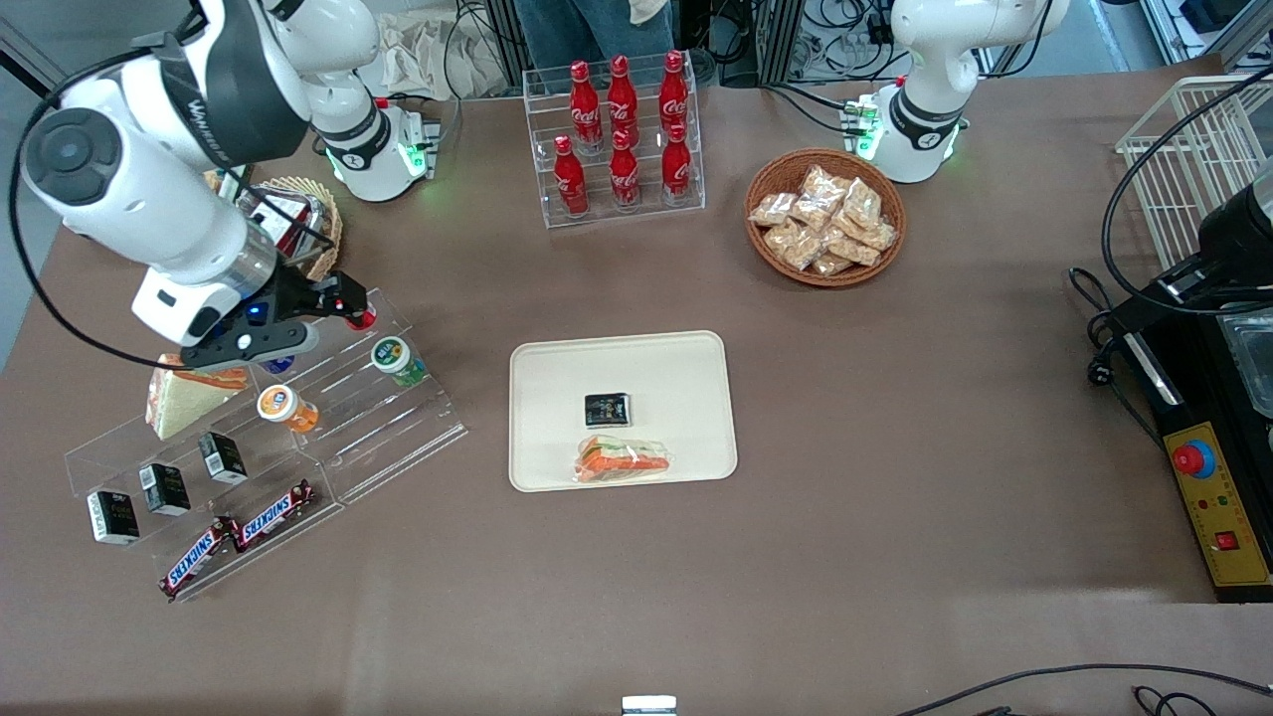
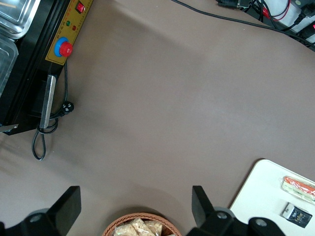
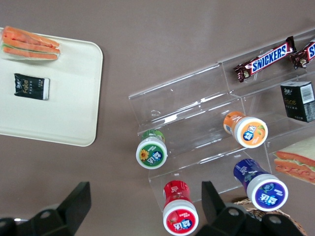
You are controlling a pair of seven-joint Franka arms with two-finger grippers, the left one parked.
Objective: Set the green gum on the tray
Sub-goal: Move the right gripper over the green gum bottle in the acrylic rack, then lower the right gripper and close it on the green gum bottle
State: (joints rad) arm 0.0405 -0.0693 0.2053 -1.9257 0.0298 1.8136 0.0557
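One clean descent suits the open pincer [image 3: 142, 204] (empty), hovering over green gum [image 3: 151, 151]; centre first, then tray [image 3: 74, 128].

Bright, even light; soft shadows, sharp focus

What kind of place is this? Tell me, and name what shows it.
Probably a lab mock-up of a snack counter: a clear stepped rack holds the green gum, and cola bottles stand in another rack. The gripper hovers open above the gum; the tray waits nearby.
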